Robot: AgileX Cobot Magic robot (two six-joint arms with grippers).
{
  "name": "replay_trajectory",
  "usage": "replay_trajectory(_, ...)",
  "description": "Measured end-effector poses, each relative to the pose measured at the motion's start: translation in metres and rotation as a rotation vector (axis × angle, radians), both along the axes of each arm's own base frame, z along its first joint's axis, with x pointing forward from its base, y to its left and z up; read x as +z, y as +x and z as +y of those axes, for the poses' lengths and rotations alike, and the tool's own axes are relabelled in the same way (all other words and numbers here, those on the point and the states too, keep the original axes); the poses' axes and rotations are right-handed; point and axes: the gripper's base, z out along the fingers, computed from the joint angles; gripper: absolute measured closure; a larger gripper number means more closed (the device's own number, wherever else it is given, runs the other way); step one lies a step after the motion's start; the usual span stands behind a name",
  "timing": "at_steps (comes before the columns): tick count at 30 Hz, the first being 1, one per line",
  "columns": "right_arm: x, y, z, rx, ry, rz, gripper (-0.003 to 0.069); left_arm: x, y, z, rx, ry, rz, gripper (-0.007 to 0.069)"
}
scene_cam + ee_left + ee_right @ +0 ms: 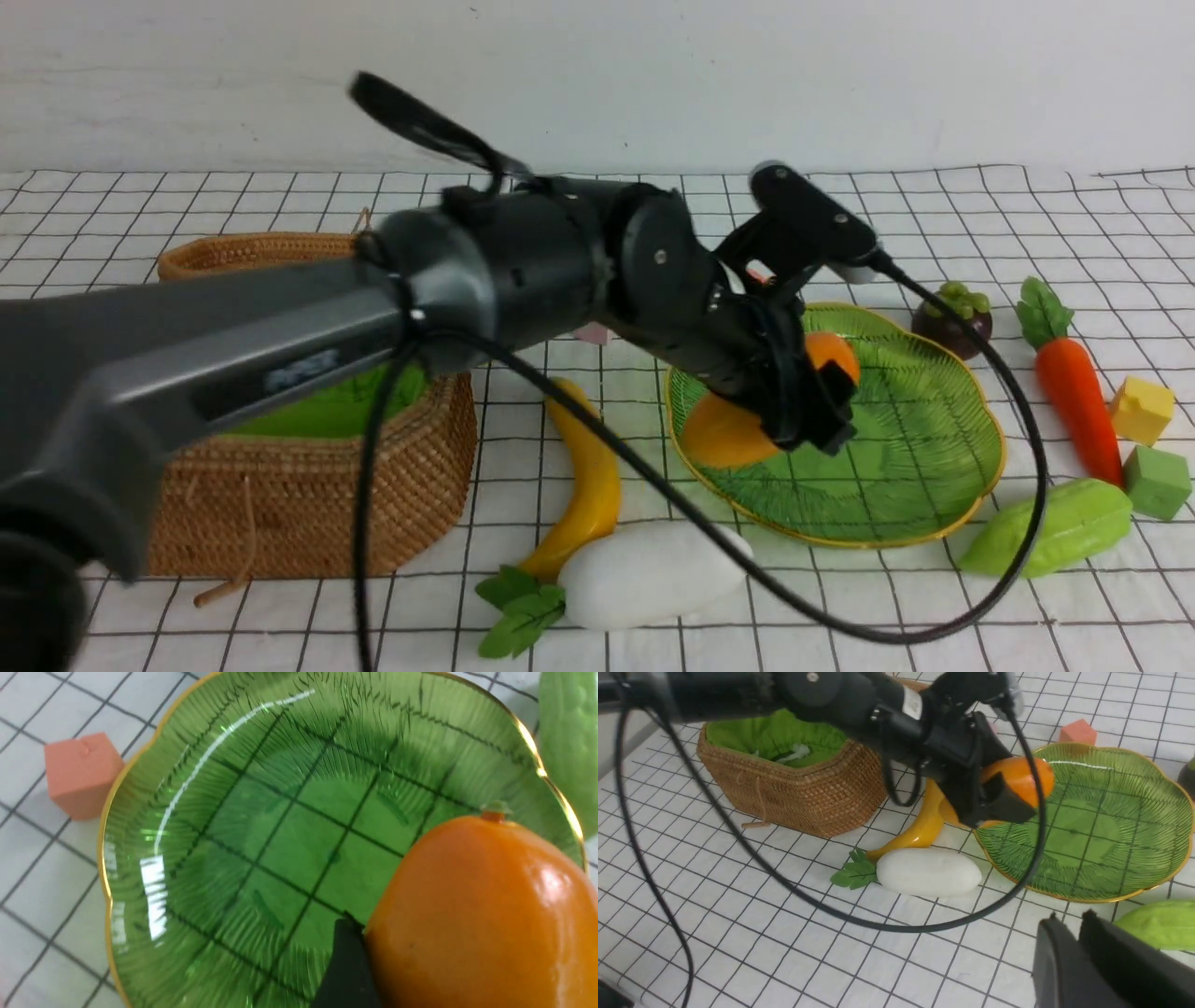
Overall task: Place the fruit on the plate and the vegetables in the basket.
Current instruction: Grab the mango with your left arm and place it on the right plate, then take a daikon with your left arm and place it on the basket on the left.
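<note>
Large translucent green glass plate with wavy gold rim (896, 457) is sitting right of the woven tan wicker basket (308, 504), which is showing its green cloth lining. Left gripper (808, 394) is reaching in angled down, jaws clamping the plump orange-yellow mango (724, 437) over the plate's left part; can't tell if it's touching glass. Right gripper (1071, 920) is held high above the table, fingers nearly together, gripping nothing.

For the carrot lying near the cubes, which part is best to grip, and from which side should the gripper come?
Probably the thick orange part of the carrot just below its leaves, from above, jaws across its width. It lies flat, and lower down the yellow cube and gourd crowd it.
</note>
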Motion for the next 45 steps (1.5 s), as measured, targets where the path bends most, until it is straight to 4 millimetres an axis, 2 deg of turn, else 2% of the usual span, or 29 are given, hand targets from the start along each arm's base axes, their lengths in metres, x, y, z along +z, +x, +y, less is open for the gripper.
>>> replay_trajectory(3,-0.002,0.002,-0.005,-0.052,-0.024,0.011,0.0569,-0.016,0.018,-0.017,-0.001,-0.005,-0.005,0.0091)
replay_trajectory(7,-0.004,0.003,-0.009,-0.110,-0.035,0.033,0.0566,-0.025,0.028,-0.025,0.004,-0.016,-0.020,0.0078)
replay_trajectory(8,-0.004,0.004,-0.010,-0.121,-0.038,0.036,0.0564,-0.027,0.030,-0.026,0.008,-0.023,-0.030,0.0050)
replay_trajectory(11,-0.004,0.004,-0.011,-0.132,-0.039,0.039,0.0560,-0.027,0.031,-0.027,0.011,-0.029,-0.039,-0.0022)
replay_trajectory(13,-0.004,0.004,-0.011,-0.132,-0.038,0.039,0.0559,-0.027,0.032,-0.027,0.011,-0.028,-0.044,-0.0043)
replay_trajectory(16,-0.004,0.004,-0.011,-0.133,-0.037,0.040,0.0555,-0.027,0.030,-0.026,0.003,-0.013,-0.033,-0.0044)
replay_trajectory(20,-0.005,0.004,-0.011,-0.132,-0.037,0.043,0.0551,-0.013,0.020,-0.019,-0.019,0.035,0.037,-0.0015)
replay_trajectory(21,-0.005,0.003,-0.010,-0.128,-0.036,0.050,0.0550,0.006,0.009,-0.011,-0.010,0.057,0.094,0.0042)
replay_trajectory(22,-0.005,0.003,-0.010,-0.125,-0.035,0.053,0.0550,0.017,0.004,-0.006,0.006,0.063,0.126,0.0081)
replay_trajectory(23,-0.005,0.003,-0.010,-0.124,-0.034,0.055,0.0550,0.020,0.002,-0.005,0.011,0.064,0.135,0.0091)
replay_trajectory(24,-0.006,0.002,-0.010,-0.118,-0.034,0.065,0.0550,0.042,-0.011,0.008,0.061,0.089,0.207,0.0195)
replay_trajectory(25,-0.006,0.002,-0.009,-0.117,-0.035,0.068,0.0550,0.049,-0.013,0.011,0.076,0.083,0.214,0.0226)
replay_trajectory(27,-0.007,0.002,-0.009,-0.113,-0.034,0.074,0.0550,0.077,-0.030,0.031,0.117,0.158,0.239,0.0430)
replay_trajectory(28,-0.007,0.002,-0.009,-0.113,-0.034,0.074,0.0550,0.078,-0.031,0.033,0.118,0.180,0.243,0.0447)
replay_trajectory(29,-0.006,0.002,-0.009,-0.110,-0.031,0.075,0.0550,0.088,-0.040,0.043,0.110,0.244,0.245,0.0557)
replay_trajectory(30,-0.006,0.002,-0.009,-0.109,-0.031,0.074,0.0550,0.090,-0.043,0.047,0.100,0.284,0.246,0.0608)
replay_trajectory(31,-0.006,0.002,-0.009,-0.108,-0.030,0.074,0.0550,0.090,-0.047,0.049,0.088,0.318,0.248,0.0637)
replay_trajectory(33,-0.006,0.001,-0.008,-0.103,-0.027,0.075,0.0550,0.081,-0.052,0.049,0.071,0.359,0.265,0.0637)
replay_trajectory(35,-0.006,0.001,-0.008,-0.102,-0.030,0.074,0.0550,0.062,-0.057,0.047,0.042,0.422,0.295,0.0618)
replay_trajectory(37,-0.006,0.001,-0.008,-0.095,-0.040,0.068,0.0550,0.041,-0.061,0.046,-0.004,0.496,0.315,0.0551)
replay_trajectory(38,-0.006,0.001,-0.008,-0.093,-0.042,0.068,0.0550,0.039,-0.061,0.046,-0.009,0.502,0.318,0.0542)
replay_trajectory(39,-0.006,0.001,-0.008,-0.089,-0.049,0.064,0.0550,0.028,-0.062,0.046,-0.033,0.531,0.330,0.0490)
replay_trajectory(40,-0.007,0.001,-0.008,-0.082,-0.058,0.062,0.0548,0.010,-0.061,0.045,-0.073,0.567,0.337,0.0377)
replay_trajectory(45,-0.007,0.001,-0.008,-0.076,-0.067,0.064,0.0547,-0.019,-0.049,0.037,-0.114,0.590,0.266,0.0085)
